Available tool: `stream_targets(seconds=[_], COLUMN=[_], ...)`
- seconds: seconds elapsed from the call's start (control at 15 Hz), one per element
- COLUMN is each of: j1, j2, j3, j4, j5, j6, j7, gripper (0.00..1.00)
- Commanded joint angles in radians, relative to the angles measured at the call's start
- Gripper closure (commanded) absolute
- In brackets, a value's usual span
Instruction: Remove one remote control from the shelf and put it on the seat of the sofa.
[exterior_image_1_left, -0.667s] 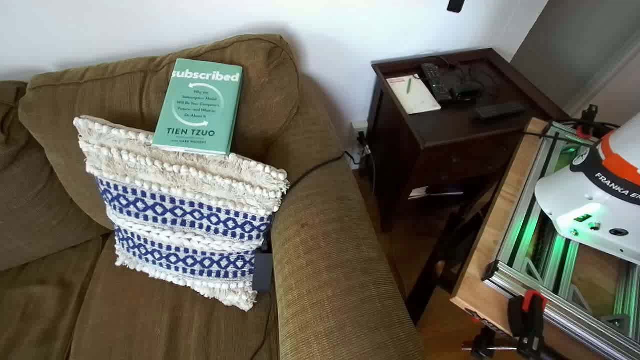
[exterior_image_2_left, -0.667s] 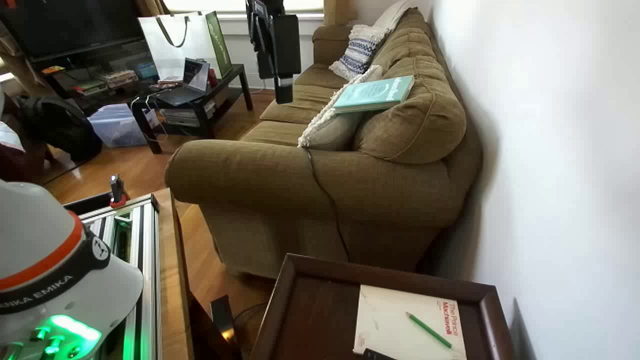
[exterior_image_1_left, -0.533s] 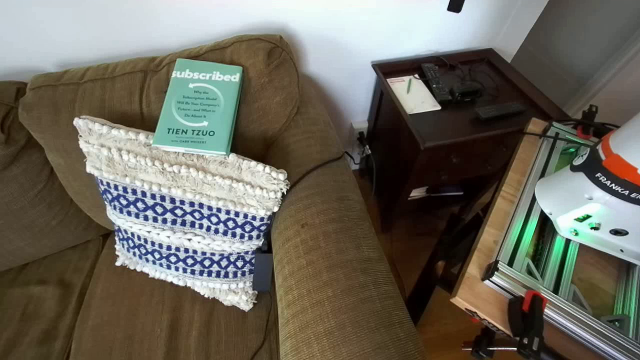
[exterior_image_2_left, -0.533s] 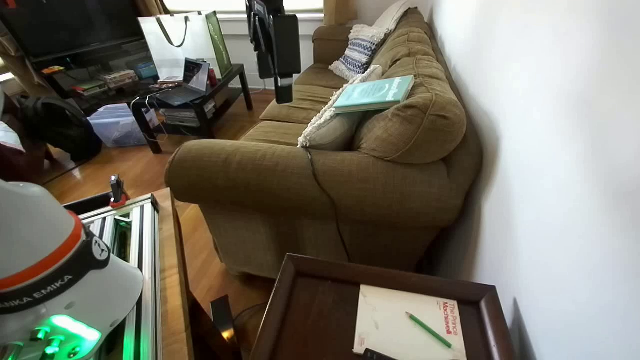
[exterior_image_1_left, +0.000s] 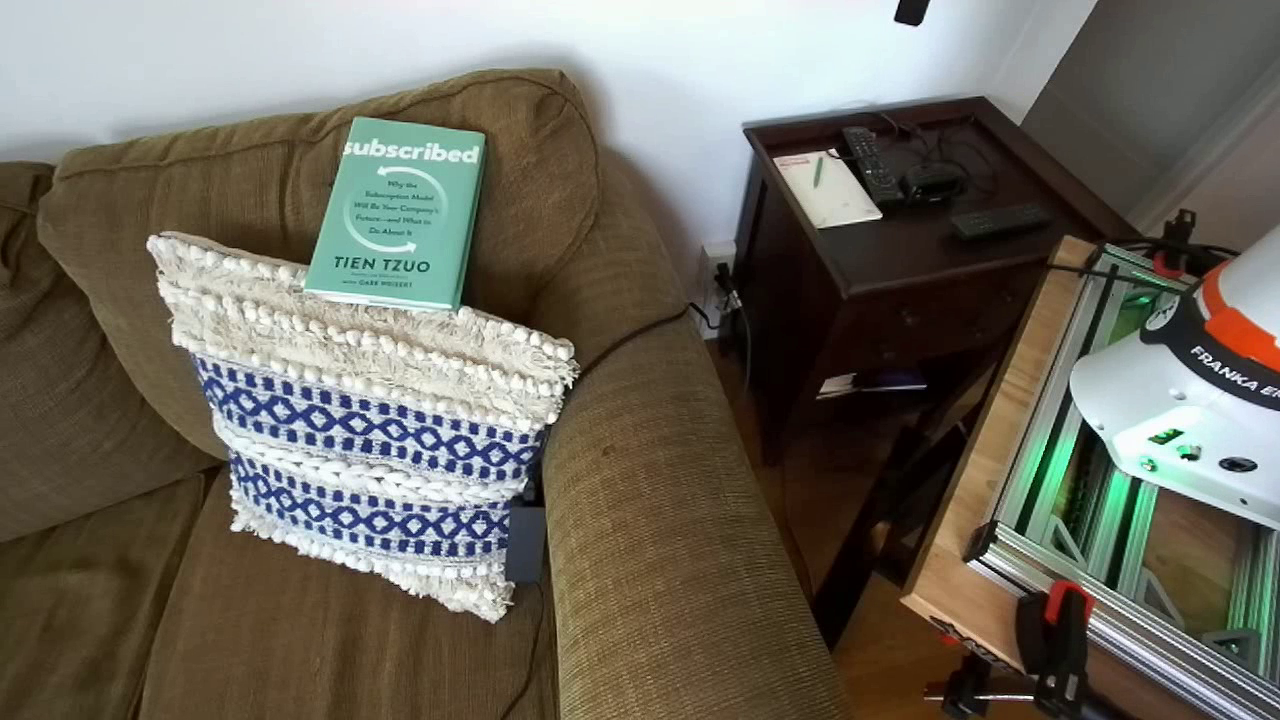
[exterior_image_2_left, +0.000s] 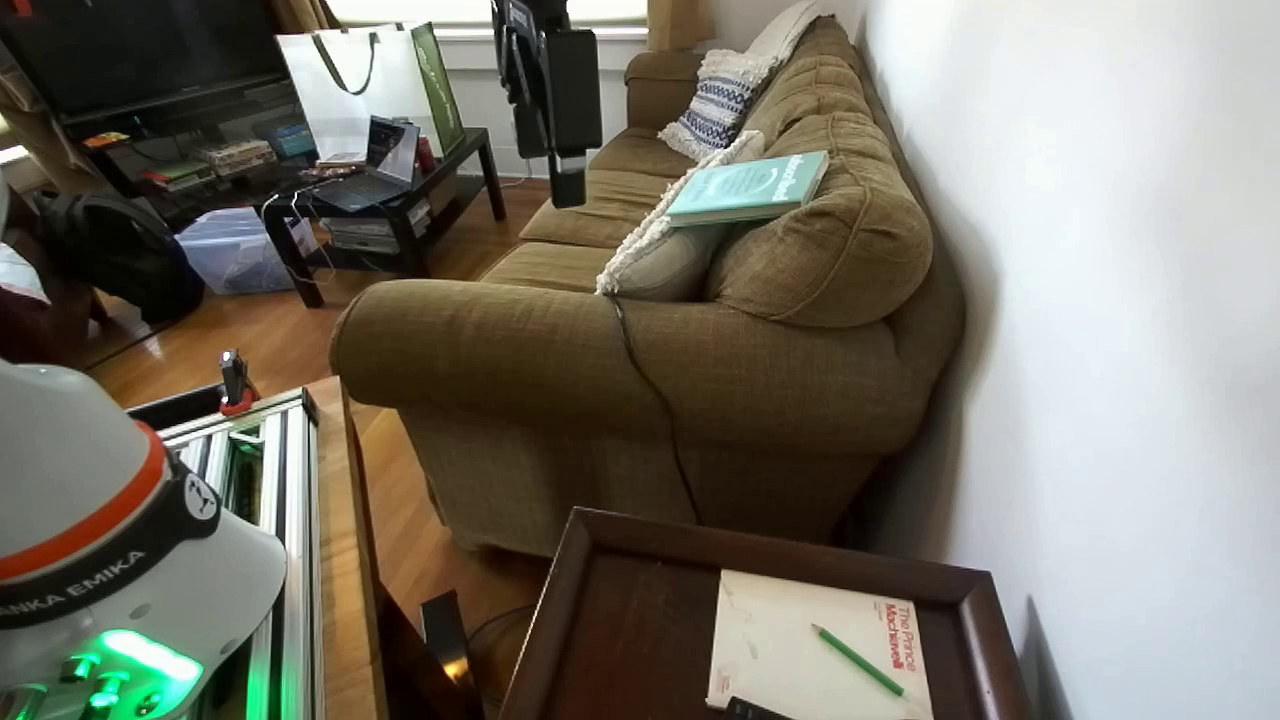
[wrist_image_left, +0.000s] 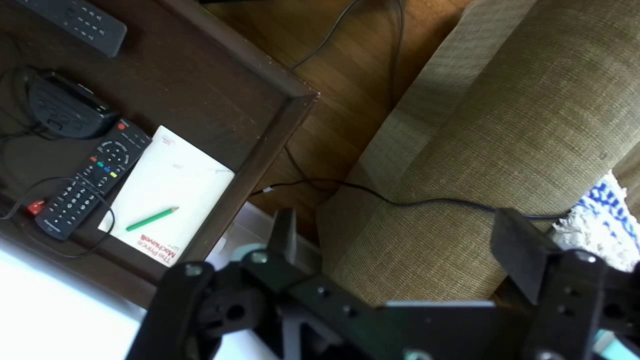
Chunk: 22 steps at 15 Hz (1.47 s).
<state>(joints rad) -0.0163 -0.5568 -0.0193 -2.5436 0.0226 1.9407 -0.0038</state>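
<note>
The dark brown shelf (exterior_image_1_left: 800, 245) shows in both exterior views (exterior_image_2_left: 640, 620) and the wrist view (wrist_image_left: 210, 95). On its top lie a long remote with coloured buttons (exterior_image_1_left: 873, 168) (wrist_image_left: 95, 177) and a flat dark remote (exterior_image_1_left: 1000, 221) (wrist_image_left: 80, 22). The olive-brown sofa (exterior_image_1_left: 670, 480) (exterior_image_2_left: 480, 350) stands beside it, its seat (exterior_image_1_left: 330, 650) in front of the pillow. My gripper (wrist_image_left: 397, 225) is open and empty, above the sofa arm in the wrist view. In an exterior view it hangs high up (exterior_image_2_left: 560, 120); elsewhere only a dark tip (exterior_image_1_left: 910, 10) shows.
A white book (exterior_image_1_left: 828, 188) with a green pencil (wrist_image_left: 152, 219) and a small black device (wrist_image_left: 70, 107) with cables lie on the shelf. A patterned pillow (exterior_image_1_left: 370, 440) and green book (exterior_image_1_left: 395, 215) rest on the sofa. A cable (exterior_image_2_left: 655, 390) crosses the arm.
</note>
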Motion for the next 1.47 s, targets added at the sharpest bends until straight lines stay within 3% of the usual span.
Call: stream_targets(seconds=[0.0,0.53,1.07,1.4], j1=[0.000,0.000,-0.126,-0.197], j2=[0.000,0.000,0.180,0.352], j3=[0.000,0.000,0.051,0.017], j4=[0.002,0.002,-0.023,-0.014], j5=[0.000,0.000,-0.065,-0.098], j6=[-0.002,-0.002,0.221,0.303], j7=[0.000,0.000,0.387,0.568], gripper=[0.00,0.00,0.00,0.00])
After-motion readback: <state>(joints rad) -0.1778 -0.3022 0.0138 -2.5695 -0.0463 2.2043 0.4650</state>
